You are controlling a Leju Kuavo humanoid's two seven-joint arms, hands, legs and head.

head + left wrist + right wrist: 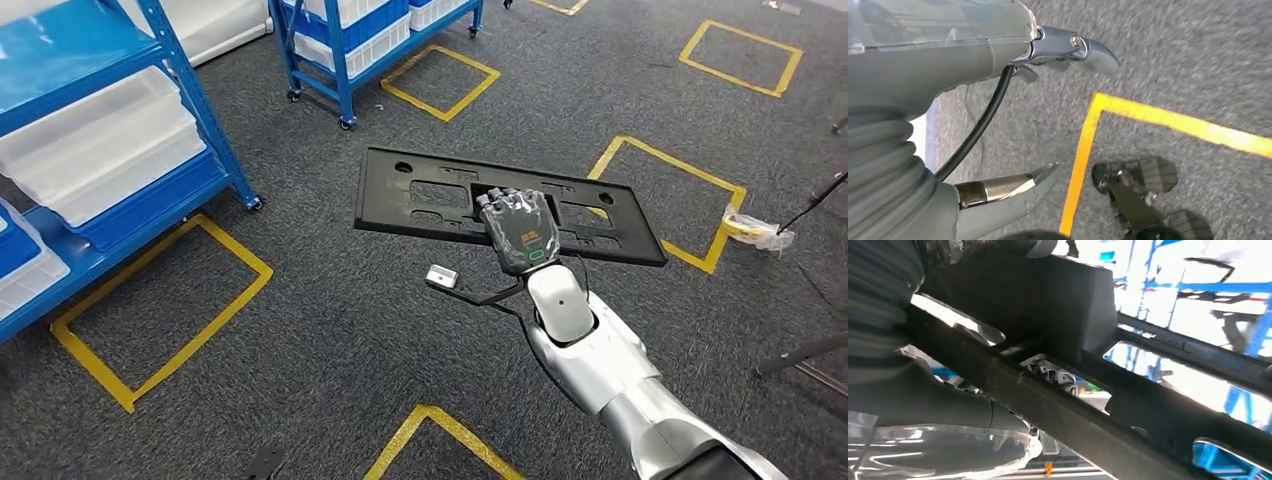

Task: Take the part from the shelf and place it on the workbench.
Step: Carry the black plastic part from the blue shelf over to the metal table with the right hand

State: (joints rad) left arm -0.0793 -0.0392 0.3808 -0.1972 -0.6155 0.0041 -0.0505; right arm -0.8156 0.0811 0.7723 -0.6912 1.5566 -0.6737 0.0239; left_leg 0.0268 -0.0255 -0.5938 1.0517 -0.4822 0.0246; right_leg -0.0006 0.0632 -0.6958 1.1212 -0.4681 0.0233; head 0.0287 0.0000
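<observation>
Above grey floor [330, 300], hand-held part [430, 190]

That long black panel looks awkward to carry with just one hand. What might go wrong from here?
The right hand grips the black panel near its middle, both long ends hanging free, so it might tilt or slip out. The left hand hangs empty over the floor, giving no support. The blue shelves stand close on the robot's left, so an end of the panel might knock them in a turn.
</observation>
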